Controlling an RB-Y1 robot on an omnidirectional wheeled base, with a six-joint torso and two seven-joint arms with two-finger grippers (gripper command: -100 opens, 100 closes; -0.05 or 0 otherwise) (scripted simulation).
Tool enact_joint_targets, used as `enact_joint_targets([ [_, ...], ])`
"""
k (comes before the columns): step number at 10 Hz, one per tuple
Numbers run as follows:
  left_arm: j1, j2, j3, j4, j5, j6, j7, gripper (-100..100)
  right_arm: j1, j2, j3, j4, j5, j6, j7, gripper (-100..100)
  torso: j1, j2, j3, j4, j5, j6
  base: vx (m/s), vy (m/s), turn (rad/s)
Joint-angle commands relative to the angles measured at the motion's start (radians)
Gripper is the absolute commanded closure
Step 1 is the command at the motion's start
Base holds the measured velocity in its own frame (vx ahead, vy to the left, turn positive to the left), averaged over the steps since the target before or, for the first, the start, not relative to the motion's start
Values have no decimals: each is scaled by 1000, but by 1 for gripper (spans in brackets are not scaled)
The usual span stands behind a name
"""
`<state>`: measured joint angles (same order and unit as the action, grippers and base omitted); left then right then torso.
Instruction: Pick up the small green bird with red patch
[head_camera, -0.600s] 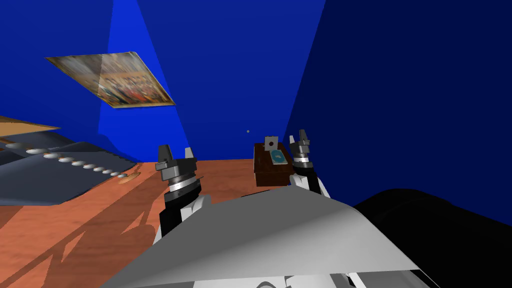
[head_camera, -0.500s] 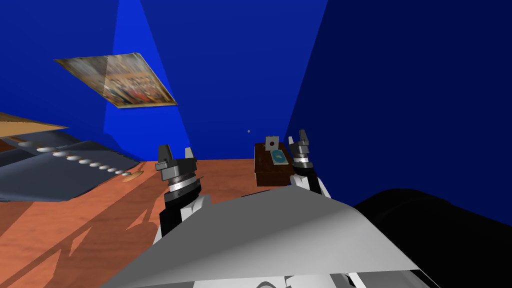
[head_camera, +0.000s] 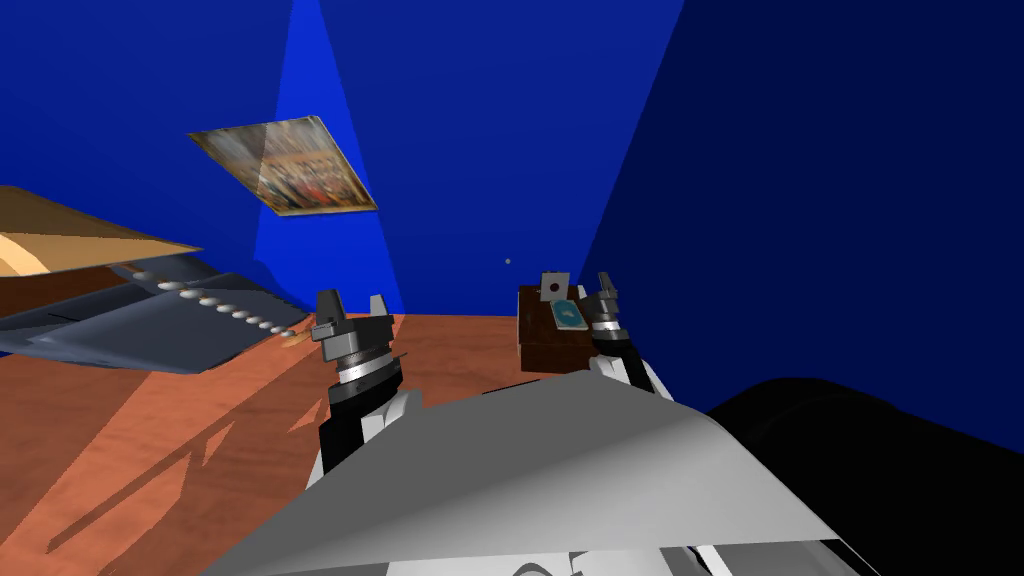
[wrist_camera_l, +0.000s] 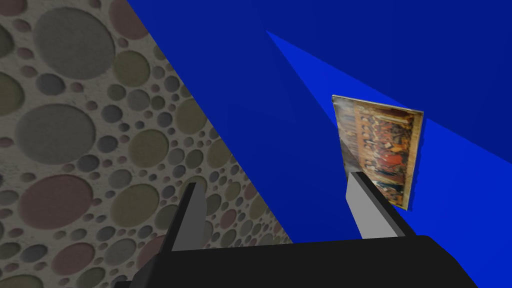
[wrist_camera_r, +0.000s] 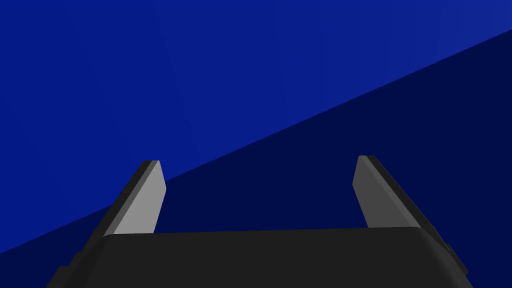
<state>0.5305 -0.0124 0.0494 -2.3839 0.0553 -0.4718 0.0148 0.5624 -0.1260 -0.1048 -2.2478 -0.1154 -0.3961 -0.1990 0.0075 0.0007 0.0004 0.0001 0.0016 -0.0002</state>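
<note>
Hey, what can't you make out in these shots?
Teal item on the brown stand, head view: too small to identify.
Stand's right side, head view: hidden behind the right gripper.
Wall picture, left wrist view: blurred, corner behind a finger of the left gripper.

The left forearm (head_camera: 342, 428) is black with white shell panels and ends in a ribbed silver wrist ring (head_camera: 360, 368). The left gripper (head_camera: 353, 303) has a dark, boxy body and two thin, light grey blade fingers (wrist_camera_l: 372, 215) with slanted tips. The right forearm (head_camera: 622, 368) and right gripper (head_camera: 604, 287) seem built alike, though small here.
</note>
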Motion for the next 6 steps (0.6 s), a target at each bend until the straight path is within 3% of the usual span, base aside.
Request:
enact_joint_targets([
  [1,0,0,0,0,0,0,0,0,21,-16,-13,40,-47,22,-49,-100,0,0,0,0,0,0,-10,120,179],
  [2,0,0,0,0,0,0,0,0,32,-25,-23,71,-81,35,-82,-100,0,0,0,0,0,0,-8,127,180],
  [3,0,0,0,0,0,0,0,0,32,-25,-23,71,-81,35,-82,-100,1,0,0,0,0,0,5,81,29],
  [5,0,0,0,0,0,0,0,0,54,-41,-41,139,-147,64,-144,-100,-3,-1,-1,0,-1,0,23,82,135],
  [6,0,0,0,0,0,0,0,0,54,-41,-41,139,-156,64,-155,-100,-1,-2,-1,0,0,0,21,78,65],
])
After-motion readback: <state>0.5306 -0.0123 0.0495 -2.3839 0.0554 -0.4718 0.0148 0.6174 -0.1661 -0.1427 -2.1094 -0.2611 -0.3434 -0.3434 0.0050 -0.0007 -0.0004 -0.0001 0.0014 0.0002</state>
